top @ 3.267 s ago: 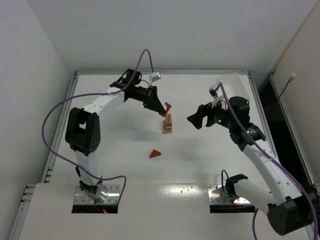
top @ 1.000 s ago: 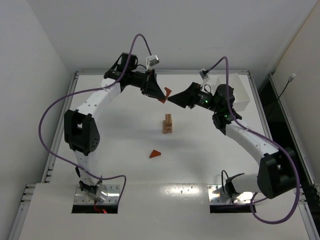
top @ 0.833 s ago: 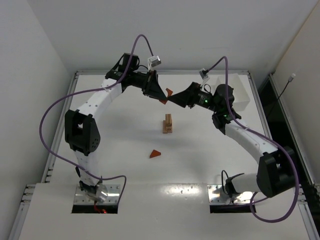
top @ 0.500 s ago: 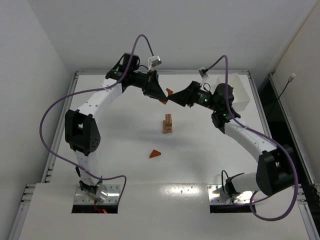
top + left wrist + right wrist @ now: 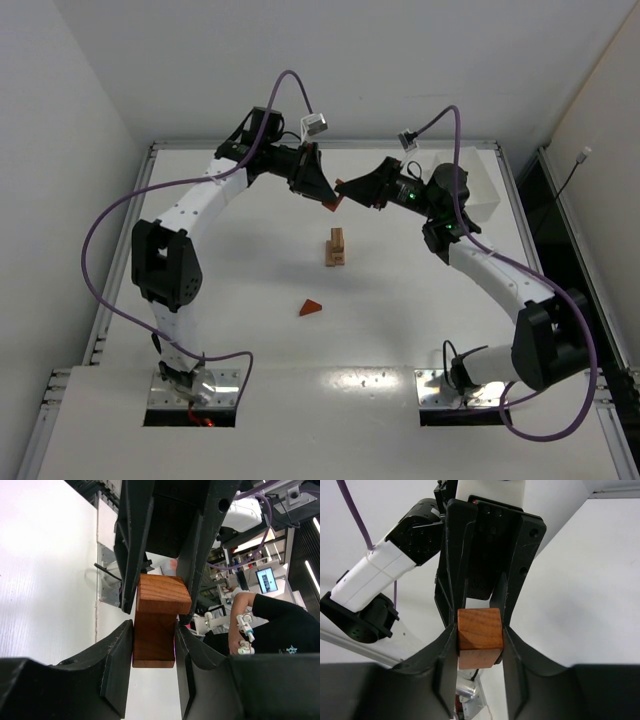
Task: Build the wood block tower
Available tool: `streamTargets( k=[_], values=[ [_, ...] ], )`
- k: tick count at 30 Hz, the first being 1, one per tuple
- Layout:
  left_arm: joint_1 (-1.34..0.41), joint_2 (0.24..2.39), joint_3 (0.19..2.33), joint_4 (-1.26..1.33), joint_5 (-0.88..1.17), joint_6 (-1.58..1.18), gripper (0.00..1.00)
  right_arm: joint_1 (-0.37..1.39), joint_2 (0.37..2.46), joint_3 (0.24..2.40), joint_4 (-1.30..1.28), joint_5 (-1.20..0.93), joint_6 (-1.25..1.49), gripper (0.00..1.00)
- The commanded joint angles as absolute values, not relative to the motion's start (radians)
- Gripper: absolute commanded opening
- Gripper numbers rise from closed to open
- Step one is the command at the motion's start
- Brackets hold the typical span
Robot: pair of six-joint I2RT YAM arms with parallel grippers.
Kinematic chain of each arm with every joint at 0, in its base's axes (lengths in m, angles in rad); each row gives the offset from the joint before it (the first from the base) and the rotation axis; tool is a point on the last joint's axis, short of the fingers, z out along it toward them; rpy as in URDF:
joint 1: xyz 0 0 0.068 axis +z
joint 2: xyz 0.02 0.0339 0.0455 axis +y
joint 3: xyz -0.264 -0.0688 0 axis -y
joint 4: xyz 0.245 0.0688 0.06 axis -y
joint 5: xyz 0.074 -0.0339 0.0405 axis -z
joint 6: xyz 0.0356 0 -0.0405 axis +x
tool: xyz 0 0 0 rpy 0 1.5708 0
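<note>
The left gripper (image 5: 153,627) is clamped on a reddish-brown block (image 5: 155,630), its two fingers pressed flat against the lower side faces; the right gripper (image 5: 480,630) is closed on the same block from the opposite end, both of its pads touching the wood; the block hangs in the air between the two, clear of the table (image 5: 230,330). The block is a smooth, squared piece with fine straight grain, a warm red-brown, its end face paler and nearly square; in the left wrist view the upper part looks slightly wider than the lower, as if stepped.

Seen from above, this shared grip sits at 12 o'clock from the tower (image 5: 336,248), near it but apart; the tower is a narrow upright stack of light tan pieces at mid-table, their number too small to count. A reddish-brown wedge (image 5: 311,308), triangular, lies flat on the table at 7 o'clock from the tower; a white box (image 5: 482,192) stands at 2 o'clock, behind the right arm.
</note>
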State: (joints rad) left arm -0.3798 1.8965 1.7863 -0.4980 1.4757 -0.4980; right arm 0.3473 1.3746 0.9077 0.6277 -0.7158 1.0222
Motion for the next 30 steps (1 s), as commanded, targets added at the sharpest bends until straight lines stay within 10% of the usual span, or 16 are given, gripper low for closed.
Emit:
streamTargets(
  k=[1,8,16,20,30],
  values=[
    [-0.387,1.881,1.782,-0.477,1.618,-0.505,0.0,0.354,1.376,0.962,0.713,-0.712,1.012,0.19],
    [-0.387,1.89,1.732,-0.364,1.574,-0.581,0.02,0.354,1.367,0.962,0.692,-0.712,1.012,0.0],
    [-0.286,1.815,1.562,-0.137,1.461,-0.833,0.59,0.302,1.309,0.942,0.574,-0.753,0.901,0.0],
    [-0.229,1.776,1.5,-0.147,1.407,-0.822,0.69,0.256,1.26,0.93,0.451,-0.817,0.85,0.0],
    [-0.029,1.695,1.46,-0.445,1.131,-0.476,0.71,0.089,1.256,1.078,-0.378,-0.844,0.23,0.0]
  ],
)
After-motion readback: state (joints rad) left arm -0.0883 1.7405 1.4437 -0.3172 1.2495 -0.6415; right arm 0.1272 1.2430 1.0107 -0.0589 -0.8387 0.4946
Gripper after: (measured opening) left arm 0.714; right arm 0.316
